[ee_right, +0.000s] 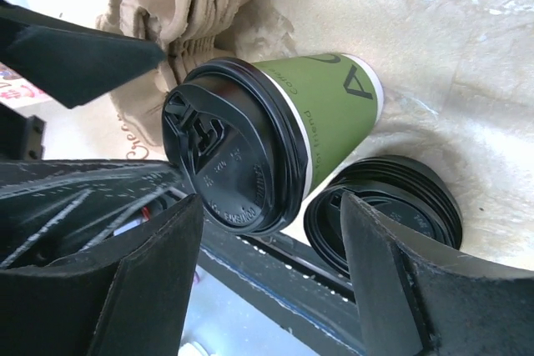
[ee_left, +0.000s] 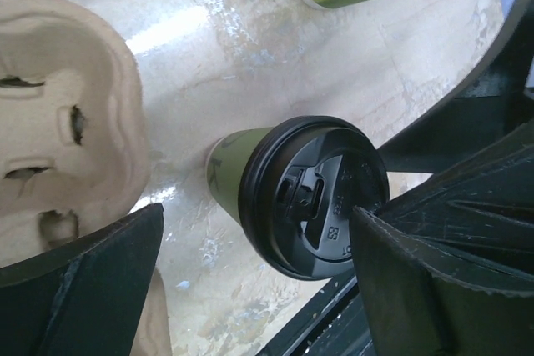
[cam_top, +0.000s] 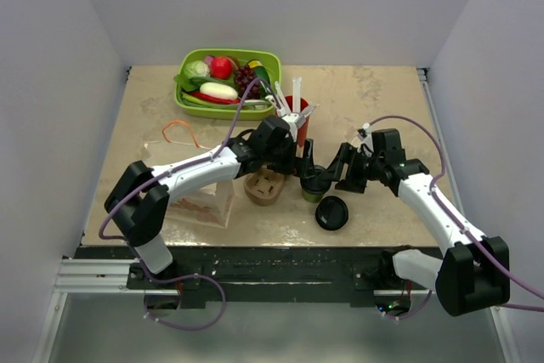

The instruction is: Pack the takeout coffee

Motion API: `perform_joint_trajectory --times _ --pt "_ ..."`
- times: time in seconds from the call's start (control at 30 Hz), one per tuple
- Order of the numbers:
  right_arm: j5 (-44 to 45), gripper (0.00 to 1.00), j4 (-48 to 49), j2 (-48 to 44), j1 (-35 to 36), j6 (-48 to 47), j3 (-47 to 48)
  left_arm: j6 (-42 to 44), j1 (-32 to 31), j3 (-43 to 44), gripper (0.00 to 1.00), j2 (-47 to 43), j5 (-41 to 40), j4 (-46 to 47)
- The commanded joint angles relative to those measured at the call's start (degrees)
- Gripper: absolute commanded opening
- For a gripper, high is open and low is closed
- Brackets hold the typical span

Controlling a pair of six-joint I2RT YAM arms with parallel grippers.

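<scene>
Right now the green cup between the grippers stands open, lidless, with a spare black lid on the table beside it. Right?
No: the green cup wears a black lid, as the right wrist view shows. The spare lid does lie beside it.

Top view: from high above and behind both arm bases, looking down across the whole table. Each wrist view sits very close above the table, peering between its own black fingers. All three views share the lidded green cup and brown carrier.
</scene>
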Motion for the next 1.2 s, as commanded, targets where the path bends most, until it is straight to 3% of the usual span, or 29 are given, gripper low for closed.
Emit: perform_joint_trajectory --times 0.0,0.43,0.8,0.93,1.07,1.17 --pt "-2.6 0.69 4.8 0.7 0.6 3.1 -1.4 1.1 -0.2 1.3 0.92 1.0 3.6 5.7" --pt "-3.5 0.60 5.7 3.5 0.9 4.7 -2.4 -0.1 -0.3 0.7 0.72 3.6 5.5 6.4" --pt "-7.8 0.52 8.4 6.8 0.9 4.9 -4.3 -2.7 -0.9 -3.7 0.62 2.5 6.6 9.2" --pt "-7.7 0.45 9.6 7.6 1.0 5.8 -4.6 -3.6 -1.0 -6.1 0.55 1.7 6.7 10.1" --pt "-6.2 0.25 10.0 7.3 1.0 5.8 -4.4 -3.8 -1.0 -7.4 0.53 0.0 5.8 10.6" --pt "-4.8 0.19 8.7 7.0 1.0 4.2 -3.6 -4.1 -1.0 -8.8 0.50 -1.1 5.6 11.2"
